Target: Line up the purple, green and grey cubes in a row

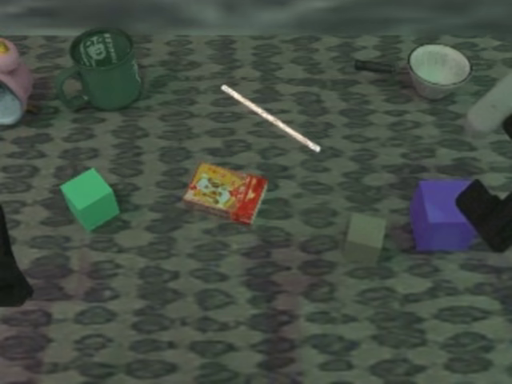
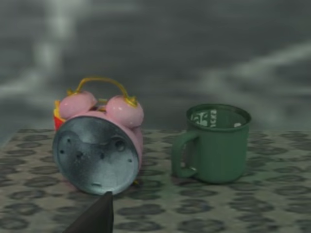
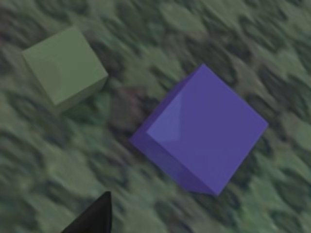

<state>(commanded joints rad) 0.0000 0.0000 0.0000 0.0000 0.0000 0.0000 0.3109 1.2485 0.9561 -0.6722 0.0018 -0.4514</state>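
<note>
Purple cube [image 1: 440, 214] sits on the bench [image 1: 240, 320] at the right side, with the grey cube [image 1: 366, 237] near it on its left and the green cube [image 1: 90, 198] well apart on the left side. My right claw [image 1: 488, 212] hovers at the purple cube's right edge; I cannot tell how its fingers stand. The approach to the purple cube looks to be the step in hand; next comes descending squarely over it. My left claw [image 1: 10, 264] is parked at the left edge, fingers' state unclear.

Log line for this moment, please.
right tool: over purple cube, holding nothing | left arm: parked, left edge | grey cube: beside purple | green cube: far left | row: not formed
</note>
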